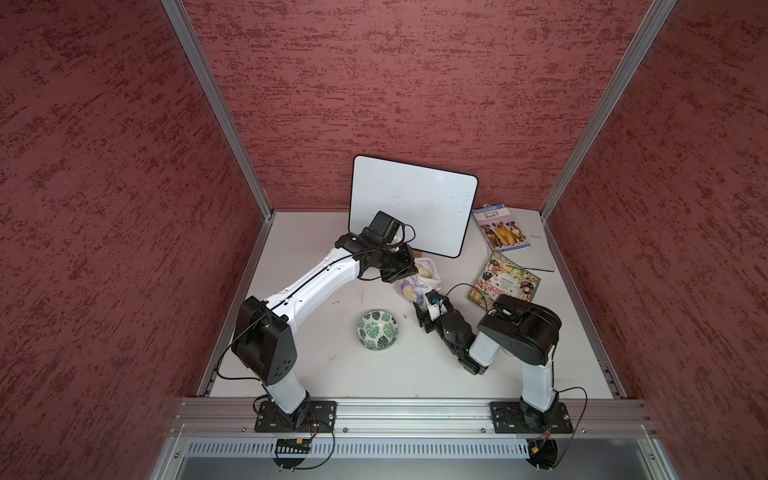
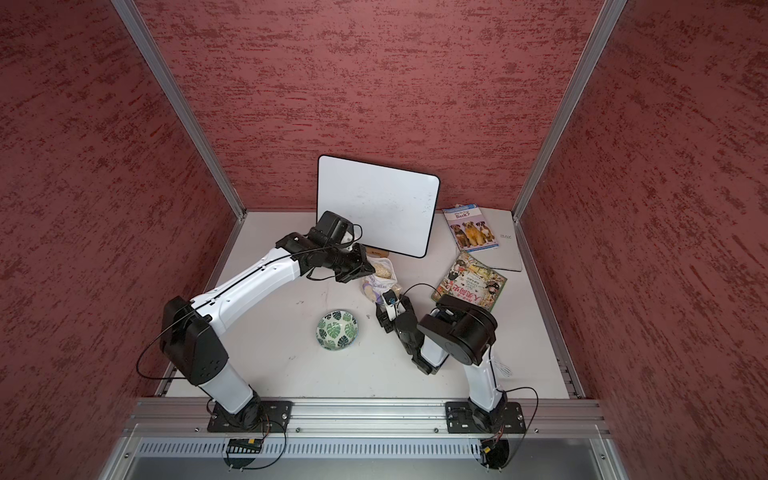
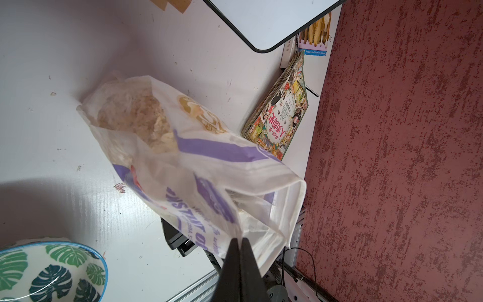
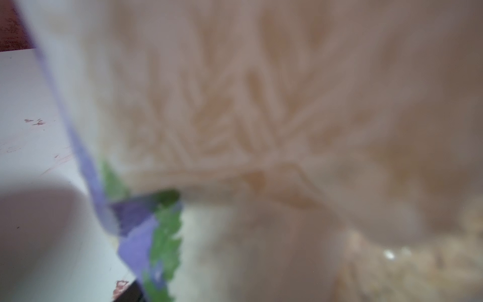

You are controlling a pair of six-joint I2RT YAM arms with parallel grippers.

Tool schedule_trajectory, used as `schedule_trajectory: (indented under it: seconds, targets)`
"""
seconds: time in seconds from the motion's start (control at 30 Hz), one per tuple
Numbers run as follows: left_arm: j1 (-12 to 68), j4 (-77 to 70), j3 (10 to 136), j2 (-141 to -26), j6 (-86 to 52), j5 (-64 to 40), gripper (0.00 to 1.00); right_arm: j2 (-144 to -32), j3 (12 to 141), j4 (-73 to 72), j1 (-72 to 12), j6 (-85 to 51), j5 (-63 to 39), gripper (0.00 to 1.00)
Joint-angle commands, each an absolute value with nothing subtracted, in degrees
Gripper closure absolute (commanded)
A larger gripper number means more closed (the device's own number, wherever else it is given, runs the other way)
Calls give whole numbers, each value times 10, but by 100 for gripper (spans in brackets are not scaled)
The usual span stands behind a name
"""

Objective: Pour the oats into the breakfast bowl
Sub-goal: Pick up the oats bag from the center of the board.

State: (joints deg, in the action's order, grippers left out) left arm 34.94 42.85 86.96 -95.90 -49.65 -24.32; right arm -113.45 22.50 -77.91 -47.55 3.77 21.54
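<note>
Seen from above, two white-and-black robot arms reach over a pale grey bench (image 1: 332,374) enclosed by red textured walls. Between them sits a crinkly clear plastic bag of oats (image 1: 420,277), printed in white and lavender-blue and standing taller than the bowl. It lies behind and to the right of the bowl, in front of a white dry-erase board (image 1: 415,208) leaning on the back wall.

In the left wrist view the bag (image 3: 183,157) bears purple bands, a gold emblem and the word "INSTANT". Pale beige fine flakes are heaped in its far end, which seems to rest on the bench. The left gripper (image 3: 239,243) is clenched on the bag's top edge, its black fingers pressed together on the plastic, and the bag's mouth gapes beside the pinch.

The right gripper (image 1: 420,305) is against the bag's near side. Its wrist view is filled with blurred beige plastic (image 4: 261,104), so I cannot tell whether it grips.

The small round breakfast bowl (image 1: 378,330), white with dark green tropical leaves, stands upright near the bench's middle, apart from the bag.

A dog picture book (image 1: 503,228) and a colourful illustrated book (image 1: 505,286) lie at the right rear.
</note>
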Motion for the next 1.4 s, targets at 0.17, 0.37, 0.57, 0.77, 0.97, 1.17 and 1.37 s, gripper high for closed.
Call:
schedule_trajectory:
  seconds: [0.17, 0.37, 0.57, 0.77, 0.97, 1.17, 1.37]
  targets:
    - [348, 431, 888, -941, -496, -261, 100, -1053, 184, -790, -480, 67, 237, 71]
    - [333, 438, 904, -925, -491, -264, 100, -943, 164, -656, -482, 62, 247, 91]
    - [317, 438, 901, -898, -487, -275, 100, -802, 190, -472, -483, 100, 231, 100]
    - [308, 445, 893, -875, -488, -297, 100, -701, 194, -364, -483, 137, 216, 100]
    - [302, 436, 890, -834, -498, -337, 88, -588, 223, -218, -483, 138, 187, 100]
    - [289, 443, 887, -767, -491, -338, 45, -543, 271, -121, -483, 153, 198, 100]
    - [271, 480, 851, -704, -460, -277, 31, -550, 318, -41, -483, 207, 211, 100]
